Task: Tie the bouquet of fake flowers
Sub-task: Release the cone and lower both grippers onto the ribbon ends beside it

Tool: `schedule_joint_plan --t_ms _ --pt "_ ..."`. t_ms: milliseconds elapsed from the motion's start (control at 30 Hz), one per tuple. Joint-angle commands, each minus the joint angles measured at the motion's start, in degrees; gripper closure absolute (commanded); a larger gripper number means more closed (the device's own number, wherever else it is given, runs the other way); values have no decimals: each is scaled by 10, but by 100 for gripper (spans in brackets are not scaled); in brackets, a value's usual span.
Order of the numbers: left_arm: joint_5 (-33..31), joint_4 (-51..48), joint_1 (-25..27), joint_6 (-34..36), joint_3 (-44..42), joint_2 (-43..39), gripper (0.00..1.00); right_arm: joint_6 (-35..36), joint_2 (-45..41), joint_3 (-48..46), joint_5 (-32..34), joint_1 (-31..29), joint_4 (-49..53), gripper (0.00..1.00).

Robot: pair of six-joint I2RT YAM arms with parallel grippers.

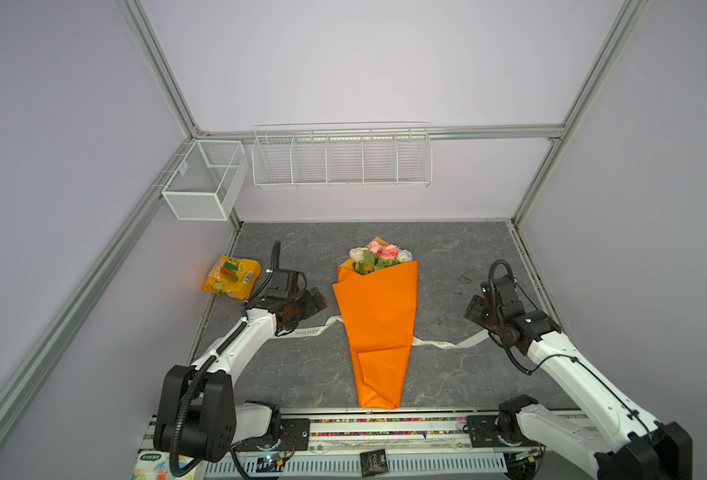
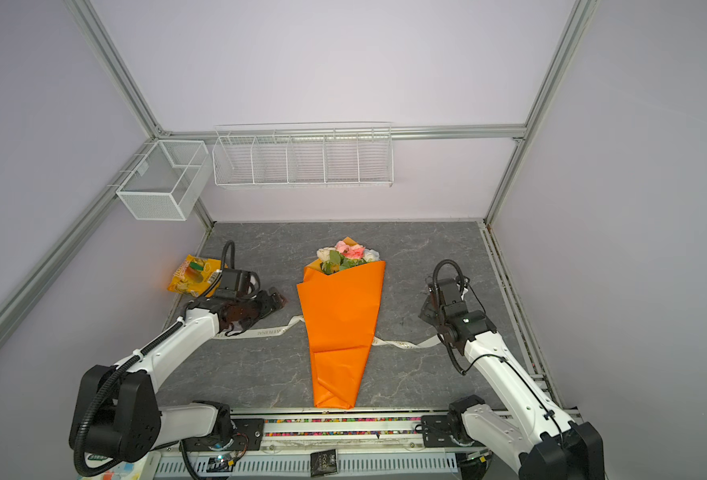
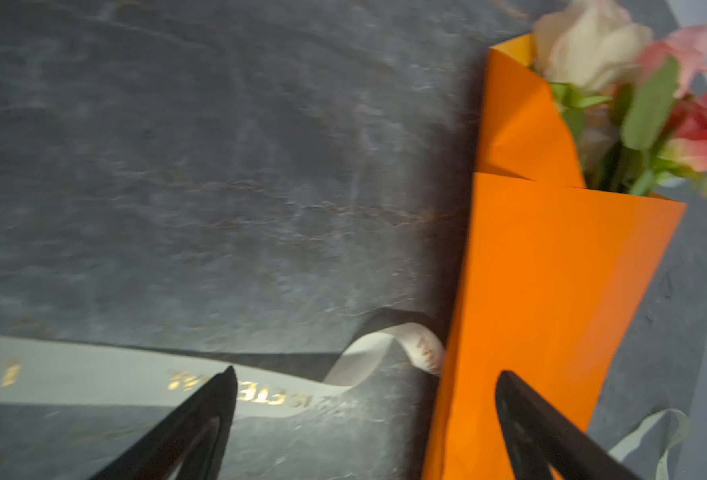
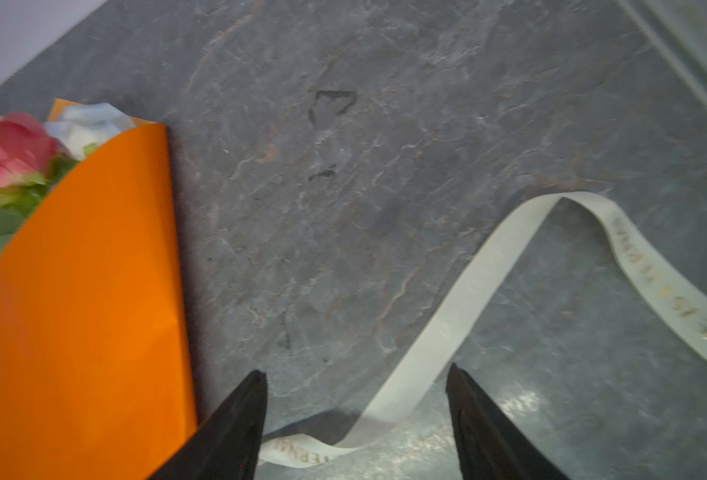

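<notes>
The bouquet of fake flowers lies mid-table, wrapped in an orange paper cone, its pink and cream roses at the far end. A cream ribbon with gold print runs flat under the cone and comes out on the other side. My left gripper is open just left of the cone, above the ribbon, holding nothing. My right gripper is open right of the cone, with the loose ribbon lying on the table below its fingers.
A yellow snack bag lies at the table's left edge behind the left arm. Two white wire baskets hang on the back walls. The grey stone-pattern table ends at a metal rail in front.
</notes>
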State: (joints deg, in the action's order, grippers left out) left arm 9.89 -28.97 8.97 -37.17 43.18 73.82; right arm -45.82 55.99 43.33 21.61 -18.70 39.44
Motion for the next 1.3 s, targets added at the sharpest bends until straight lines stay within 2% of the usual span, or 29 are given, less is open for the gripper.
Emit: schedule_joint_plan --t_ms 0,100,233,367,533,633,800,1000,1200,1267 --pt "8 -67 -92 -30 -41 -19 7 -60 -28 -20 62 17 95 16" --pt "-17 -78 -160 -51 -59 -53 7 -51 -29 -25 38 35 98 15" --pt "-136 -94 -175 -60 -48 -71 9 -41 -8 -20 16 38 95 15" --pt "-205 -67 -202 -58 -47 -68 14 -32 6 -26 0 44 79 15" --pt "-163 -26 -277 -41 -25 13 18 -28 9 -46 -72 96 47 15" --pt "-160 -30 -287 -26 10 71 21 -27 4 -54 -96 117 39 16" --pt "-158 -19 -295 -24 38 131 36 -22 3 -60 -101 130 37 17" --pt "-135 -3 -295 -27 46 176 56 -33 20 -78 -145 151 23 17" --pt "-121 3 -295 -16 31 166 98 -72 18 -103 -148 190 26 17" --pt "-103 5 -295 -9 26 147 100 -66 18 -108 -149 215 21 17"
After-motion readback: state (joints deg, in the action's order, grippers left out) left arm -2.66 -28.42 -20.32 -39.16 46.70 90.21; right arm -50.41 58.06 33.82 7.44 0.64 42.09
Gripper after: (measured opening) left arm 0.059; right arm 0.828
